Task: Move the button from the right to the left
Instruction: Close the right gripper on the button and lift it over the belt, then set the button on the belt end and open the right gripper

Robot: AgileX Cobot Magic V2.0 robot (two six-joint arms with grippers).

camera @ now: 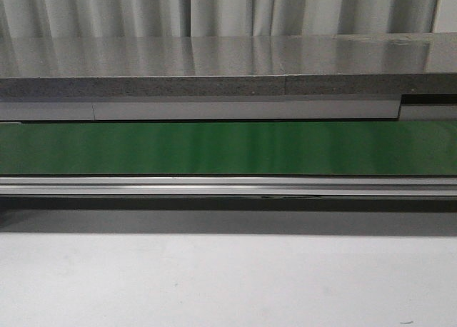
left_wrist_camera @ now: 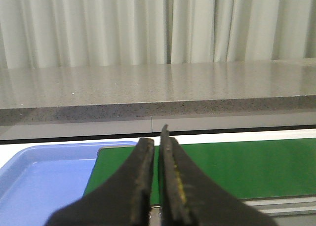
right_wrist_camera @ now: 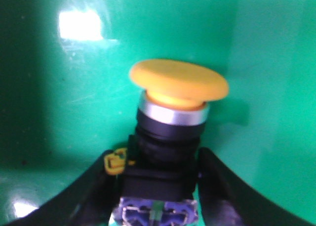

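Note:
The button [right_wrist_camera: 175, 88] has a round orange-yellow cap, a silver ring and a black boxy body. It shows only in the right wrist view, over the green belt [right_wrist_camera: 64, 97]. My right gripper [right_wrist_camera: 158, 157] is shut on the button's black body, one finger on each side. My left gripper [left_wrist_camera: 157, 137] is shut and empty, above the end of the green belt [left_wrist_camera: 247, 167] next to a blue tray [left_wrist_camera: 44, 176]. The front view shows the belt [camera: 228, 147] bare, with neither gripper nor the button in it.
A grey stone counter [camera: 214, 63] runs behind the belt, with white curtains beyond it. A metal rail [camera: 228, 185] lines the belt's near side, and a white tabletop [camera: 228, 284] lies in front.

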